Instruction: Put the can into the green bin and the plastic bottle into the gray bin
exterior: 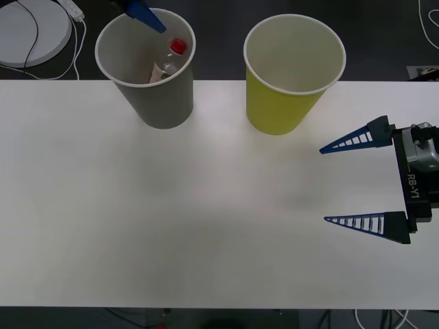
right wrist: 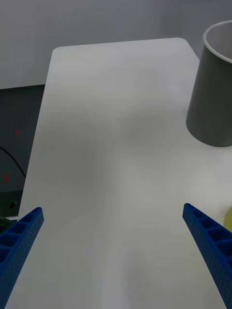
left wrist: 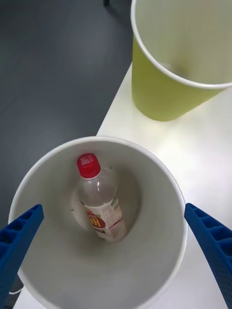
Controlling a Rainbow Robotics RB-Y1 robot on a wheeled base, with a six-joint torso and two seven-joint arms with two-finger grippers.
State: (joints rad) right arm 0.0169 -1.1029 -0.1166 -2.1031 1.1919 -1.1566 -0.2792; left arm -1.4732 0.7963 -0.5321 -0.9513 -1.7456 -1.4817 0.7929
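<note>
1. A large gray paper cup with a white rim, the gray bin (exterior: 145,65), is seen upright in the upper left of the front view, at the far edge of the white worktop (exterior: 171,219).
2. A small clear plastic bottle with a red screw cap and a white-and-red label, the plastic bottle (exterior: 167,62), is seen inside the gray bin, leaning against the inner wall with its cap uppermost.
3. In the left wrist view the plastic bottle (left wrist: 99,198) is shown leaning inside the gray bin (left wrist: 164,193), cap toward the upper left of that frame.
4. A large yellow-green paper cup with a white rim and white inside, the green bin (exterior: 291,72), is placed upright in the upper middle of the front view, just right of the gray bin and not touching it.
5. The left gripper (left wrist: 116,260) is held above the mouth of the gray bin, its blue ribbed fingers (left wrist: 19,236) spread wide apart and clamped on nothing; one blue fingertip is visible at the top of the front view over the gray rim.
6. The right gripper (exterior: 353,181) is seen at the right edge of the front view, over the bare worktop below and right of the green bin, its fingers (exterior: 363,223) wide apart and empty.
7. A round white disc (exterior: 31,31) with a black cable across it lies off the worktop in the upper left corner of the front view.
</note>
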